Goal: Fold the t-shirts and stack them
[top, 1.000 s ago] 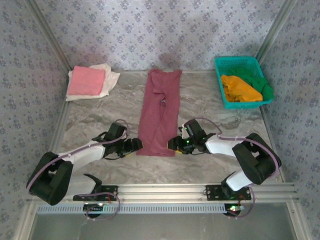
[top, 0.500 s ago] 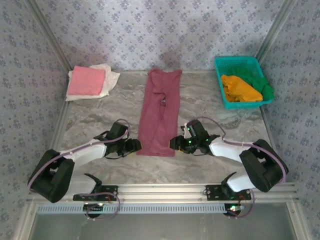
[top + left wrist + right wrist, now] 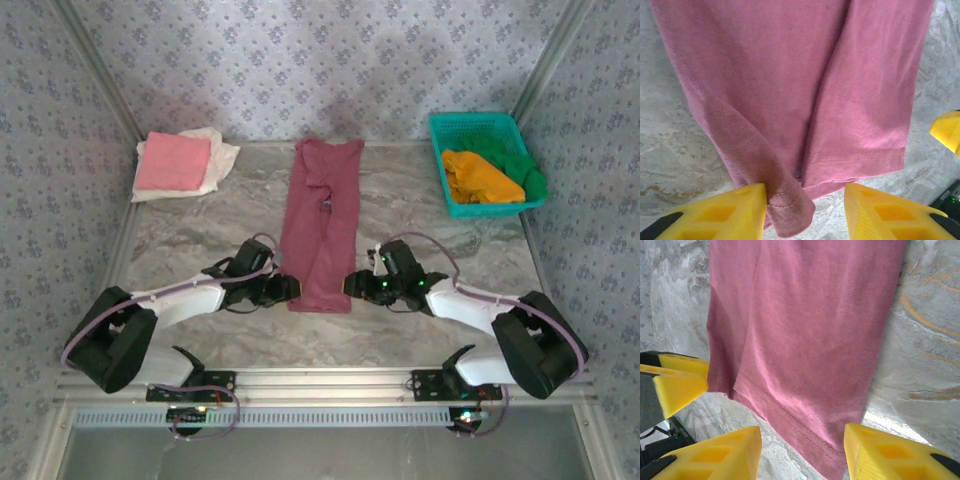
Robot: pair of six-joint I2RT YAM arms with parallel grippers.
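Hem first: my left gripper (image 3: 290,289) and right gripper (image 3: 352,286) have closed in on the near corners of the maroon t-shirt (image 3: 322,215), a long strip lying mid-tabletop (image 3: 200,240). Both are part open and hold nothing. The pinch should come next, I judge. Whether any finger sits under the cloth, I cannot tell.

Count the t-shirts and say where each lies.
5. The maroon tee lies mid-table; the pink tee sits on the cream tee, far left; the orange tee and green tee are in the basket, far right. Others may be hidden underneath.
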